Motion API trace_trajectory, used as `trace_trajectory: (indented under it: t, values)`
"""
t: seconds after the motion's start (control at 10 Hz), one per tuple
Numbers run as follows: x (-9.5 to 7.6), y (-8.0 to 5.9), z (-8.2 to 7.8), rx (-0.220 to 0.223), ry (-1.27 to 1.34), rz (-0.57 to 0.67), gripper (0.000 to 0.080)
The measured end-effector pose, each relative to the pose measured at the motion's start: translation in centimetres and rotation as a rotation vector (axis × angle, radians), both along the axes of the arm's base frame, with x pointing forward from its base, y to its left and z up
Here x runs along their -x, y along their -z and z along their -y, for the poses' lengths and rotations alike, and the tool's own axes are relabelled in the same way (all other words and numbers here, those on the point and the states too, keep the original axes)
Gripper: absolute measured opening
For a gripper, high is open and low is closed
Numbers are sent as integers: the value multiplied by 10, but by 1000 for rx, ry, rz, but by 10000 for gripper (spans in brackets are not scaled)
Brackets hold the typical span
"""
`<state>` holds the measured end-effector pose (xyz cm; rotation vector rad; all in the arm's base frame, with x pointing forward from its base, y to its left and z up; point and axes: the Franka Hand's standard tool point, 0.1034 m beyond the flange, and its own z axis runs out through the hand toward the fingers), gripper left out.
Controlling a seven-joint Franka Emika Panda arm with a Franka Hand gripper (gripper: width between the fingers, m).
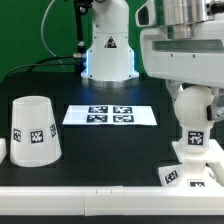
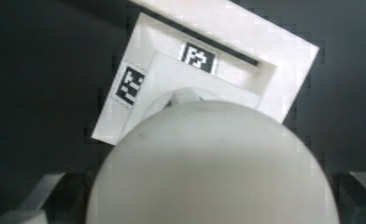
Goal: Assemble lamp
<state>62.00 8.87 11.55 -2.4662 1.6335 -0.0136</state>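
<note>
Black worktop (image 1: pixel 100 160) lies under a green backdrop. At its near corner on the exterior view's right sits the white plastic square stepped base (image 1: pixel 190 168), with the white round bulb with stem (image 1: pixel 192 112) upright on top. The gripper (image 2: pixel 205 190) straddles the bulb from above, one grey finger (image 2: pixel 52 195) on each side; whether they pinch it I cannot tell. By the near edge on the opposite side stands the white truncated-cone shade (image 1: pixel 33 130). Mid-table lies the marker board (image 1: pixel 110 115); the arm's white pedestal (image 1: pixel 108 55) is at the far edge.

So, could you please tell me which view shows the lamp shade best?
The exterior view: the shade stands whole and unobstructed at that view's left. The wrist view misses it, showing only the bulb and the base.
</note>
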Motion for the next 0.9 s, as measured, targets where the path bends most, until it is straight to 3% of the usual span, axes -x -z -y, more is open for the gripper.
trace_trajectory:
  t: [0.4,0.6,0.7,0.9]
  values:
    - [0,0,-12,-78,479,-45,576]
    - [0,1,-11,-68,400,-34,577]
    - [0,1,-12,-68,394,-33,681]
    - [-2,-2,-12,-23,55,4,696]
